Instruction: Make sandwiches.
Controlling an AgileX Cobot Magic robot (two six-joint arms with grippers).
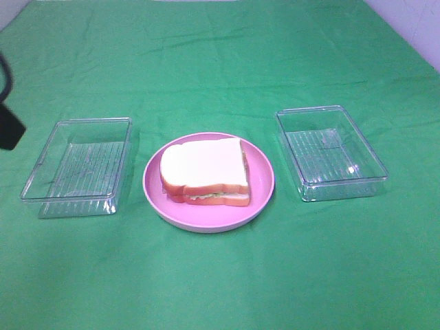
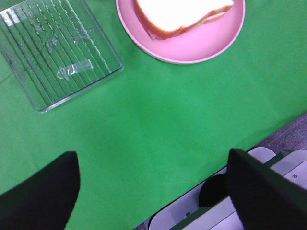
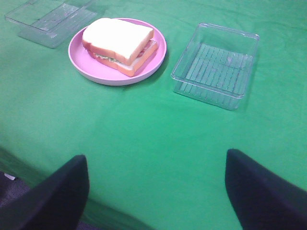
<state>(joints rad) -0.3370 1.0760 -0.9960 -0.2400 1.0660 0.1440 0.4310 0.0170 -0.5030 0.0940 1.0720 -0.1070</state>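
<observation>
One sandwich lies on the round pink plate in the middle of the green cloth: white bread on top, red and green filling showing at its front edge. The left wrist view catches a corner of the sandwich on the plate. The right wrist view shows the whole sandwich on the plate. My left gripper hangs open above bare cloth near the table's front edge, holding nothing. My right gripper is also open and empty, well short of the plate.
A clear plastic box sits left of the plate and another clear box sits right of it; both look empty. A black part of the left arm shows at the far left edge. The table's front edge and the white robot base lie below the left gripper.
</observation>
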